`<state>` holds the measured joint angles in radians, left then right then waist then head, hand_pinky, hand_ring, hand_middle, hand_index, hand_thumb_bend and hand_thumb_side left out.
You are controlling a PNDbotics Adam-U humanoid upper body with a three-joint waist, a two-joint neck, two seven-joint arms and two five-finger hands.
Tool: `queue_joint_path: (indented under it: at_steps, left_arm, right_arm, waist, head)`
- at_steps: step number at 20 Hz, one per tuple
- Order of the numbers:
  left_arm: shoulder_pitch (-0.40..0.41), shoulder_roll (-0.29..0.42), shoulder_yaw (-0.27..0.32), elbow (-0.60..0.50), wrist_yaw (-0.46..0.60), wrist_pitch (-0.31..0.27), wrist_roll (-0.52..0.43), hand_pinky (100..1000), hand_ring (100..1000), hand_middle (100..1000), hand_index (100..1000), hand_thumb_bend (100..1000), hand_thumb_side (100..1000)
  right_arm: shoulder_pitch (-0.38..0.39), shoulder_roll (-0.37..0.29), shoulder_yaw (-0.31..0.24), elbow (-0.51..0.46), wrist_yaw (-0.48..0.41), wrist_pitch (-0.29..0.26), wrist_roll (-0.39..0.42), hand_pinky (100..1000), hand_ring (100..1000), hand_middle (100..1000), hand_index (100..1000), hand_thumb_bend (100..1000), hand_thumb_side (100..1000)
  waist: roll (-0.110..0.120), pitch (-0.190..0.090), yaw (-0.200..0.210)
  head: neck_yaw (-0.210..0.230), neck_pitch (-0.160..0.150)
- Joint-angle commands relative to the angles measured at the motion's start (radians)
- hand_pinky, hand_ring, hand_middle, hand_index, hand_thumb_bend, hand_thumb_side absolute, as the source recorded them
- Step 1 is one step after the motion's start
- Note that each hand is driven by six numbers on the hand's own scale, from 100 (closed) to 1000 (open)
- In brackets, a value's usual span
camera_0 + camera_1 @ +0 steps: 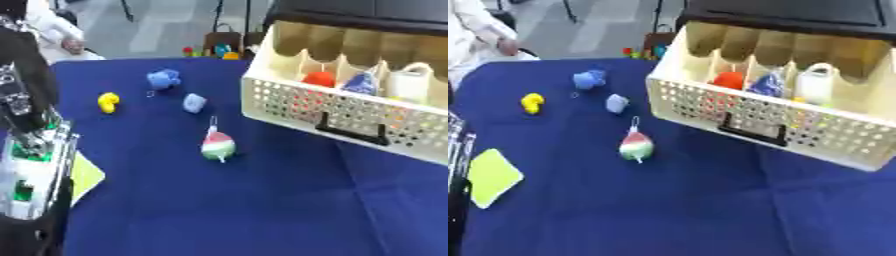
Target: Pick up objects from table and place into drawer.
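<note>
Lying near the drawer (763,117), the watermelon toy (636,145) points its string away.

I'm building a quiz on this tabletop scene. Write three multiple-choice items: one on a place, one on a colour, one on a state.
1. Where is the yellow toy?
A. On the blue cloth, left of the drawer
B. Inside the drawer
C. On the drawer's handle

2. What colour is the handle on the drawer's front?
A. Red
B. Black
C. Yellow

3. The cream drawer is:
A. Closed
B. Open, with objects inside
C. Open and bare

Answers: 1 A, it lies on the cloth far left of the drawer; 2 B, a dark bar on the perforated front; 3 B, red, blue and white items show in its compartments.
</note>
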<state>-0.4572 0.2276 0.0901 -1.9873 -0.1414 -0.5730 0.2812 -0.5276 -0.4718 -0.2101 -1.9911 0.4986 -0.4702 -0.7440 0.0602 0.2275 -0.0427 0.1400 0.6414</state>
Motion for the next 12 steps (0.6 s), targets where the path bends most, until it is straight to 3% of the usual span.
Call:
queue_joint_path:
  at_steps: [1, 7, 12]
  left_arm:
    - [-0.008, 0.006, 0.008, -0.013, -0.002, 0.000, 0.003, 612, 811, 742, 893, 361, 698]
    - [-0.003, 0.023, 0.011, -0.013, -0.008, 0.007, 0.006, 610, 812, 743, 893, 343, 700]
    - [0.027, 0.172, 0.033, -0.013, -0.051, 0.061, 0.026, 604, 811, 744, 898, 262, 695]
  right_arm:
    - [-0.010, -0.026, -0.007, -0.009, -0.002, -0.014, -0.012, 560, 612, 685, 736, 100, 910]
    - [-0.010, -0.027, -0.005, -0.009, -0.002, -0.015, -0.010, 560, 611, 680, 735, 100, 911]
    - [-0.005, -0.031, -0.003, -0.009, -0.003, -0.015, -0.008, 560, 611, 680, 735, 100, 911]
  waist:
    - [-0.004, -0.013, -0.001]
    - [-0.005, -0.009, 0.003]
    - [0.001, -0.015, 0.003]
  head:
    - [0.000, 0.005]
    - [0.005, 0.004]
    - [0.014, 0.032]
